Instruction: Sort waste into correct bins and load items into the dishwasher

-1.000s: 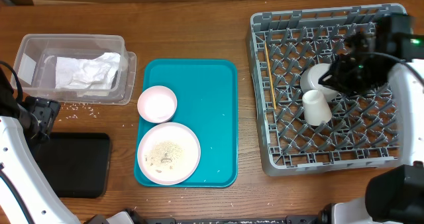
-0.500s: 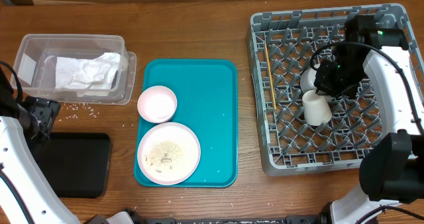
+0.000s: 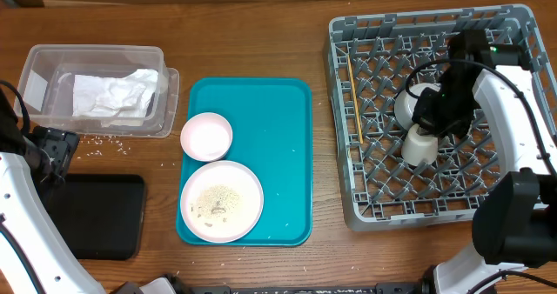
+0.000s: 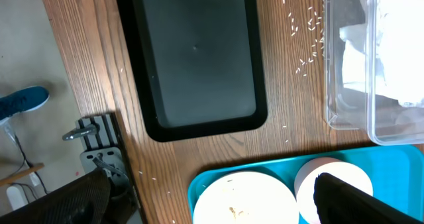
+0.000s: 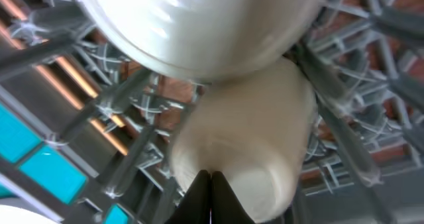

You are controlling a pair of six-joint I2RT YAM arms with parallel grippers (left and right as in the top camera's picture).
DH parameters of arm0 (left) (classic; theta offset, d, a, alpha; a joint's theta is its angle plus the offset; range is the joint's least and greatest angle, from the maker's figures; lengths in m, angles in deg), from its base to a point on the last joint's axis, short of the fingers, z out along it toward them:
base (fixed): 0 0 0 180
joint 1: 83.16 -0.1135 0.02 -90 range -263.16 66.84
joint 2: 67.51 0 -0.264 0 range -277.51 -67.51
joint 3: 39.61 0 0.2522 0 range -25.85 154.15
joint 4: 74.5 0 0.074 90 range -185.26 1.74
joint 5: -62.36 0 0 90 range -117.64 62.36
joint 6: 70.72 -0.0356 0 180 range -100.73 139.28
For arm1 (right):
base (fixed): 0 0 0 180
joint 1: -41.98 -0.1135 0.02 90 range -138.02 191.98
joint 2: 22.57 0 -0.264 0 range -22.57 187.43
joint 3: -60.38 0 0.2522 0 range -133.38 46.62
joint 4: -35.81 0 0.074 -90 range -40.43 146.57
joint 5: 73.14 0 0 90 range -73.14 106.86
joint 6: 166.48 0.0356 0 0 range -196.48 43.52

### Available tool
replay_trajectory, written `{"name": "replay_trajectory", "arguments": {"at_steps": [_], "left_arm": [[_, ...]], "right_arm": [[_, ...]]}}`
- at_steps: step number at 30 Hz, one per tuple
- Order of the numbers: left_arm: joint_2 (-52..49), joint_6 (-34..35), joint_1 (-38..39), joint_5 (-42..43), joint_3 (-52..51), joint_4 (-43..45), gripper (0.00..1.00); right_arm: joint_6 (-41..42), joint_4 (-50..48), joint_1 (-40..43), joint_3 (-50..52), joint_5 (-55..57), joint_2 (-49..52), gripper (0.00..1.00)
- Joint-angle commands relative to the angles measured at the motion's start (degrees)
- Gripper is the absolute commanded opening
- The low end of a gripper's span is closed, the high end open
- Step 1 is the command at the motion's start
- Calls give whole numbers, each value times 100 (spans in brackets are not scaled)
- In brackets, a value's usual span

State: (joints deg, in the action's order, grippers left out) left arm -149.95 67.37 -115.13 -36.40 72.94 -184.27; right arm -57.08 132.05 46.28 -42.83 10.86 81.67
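The grey dish rack (image 3: 496, 203) holds the white bowl (image 3: 409, 101), the white cup (image 3: 419, 148) and the chopsticks (image 3: 353, 98). My right gripper (image 3: 433, 120) is over the bowl and cup. In the right wrist view its fingers (image 5: 211, 184) are shut together against the cup (image 5: 265, 138), below the bowl (image 5: 199, 25). The pink bowl (image 3: 206, 136) and the plate (image 3: 221, 200) with rice lie on the teal tray (image 3: 278, 155). Napkins (image 3: 109, 94) lie in the clear tub (image 3: 35, 63). My left gripper (image 3: 52, 150) is open above the black tray (image 3: 96, 216), its fingers (image 4: 212, 211) wide apart.
Loose rice grains (image 3: 100, 141) lie on the wood between the tub and the black tray, and show in the left wrist view (image 4: 308, 45). The black tray (image 4: 195, 52) holds nothing. The table's left edge and a clamp (image 4: 99, 151) are close to my left arm.
My right gripper has moved down over the rack toward the bowl and cup. The cup has shifted slightly down and right. The left arm has not moved.
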Motion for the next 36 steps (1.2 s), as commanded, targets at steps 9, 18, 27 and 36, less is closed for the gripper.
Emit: {"name": "replay_trajectory", "arguments": {"at_steps": [9, 18, 27, 36], "left_arm": [[-9, 81, 11, -20, 70, 4, 100], [-9, 81, 11, -20, 70, 4, 100], [-9, 79, 11, -22, 70, 7, 100], [-9, 81, 11, -22, 70, 4, 100]], "right_arm": [[334, 531, -7, -713, 706, -868, 4], [-334, -619, -13, -382, -439, -619, 4], [-260, -380, -11, -7, 103, -83, 4], [772, 599, -7, -24, 1631, -271, 4]]}}
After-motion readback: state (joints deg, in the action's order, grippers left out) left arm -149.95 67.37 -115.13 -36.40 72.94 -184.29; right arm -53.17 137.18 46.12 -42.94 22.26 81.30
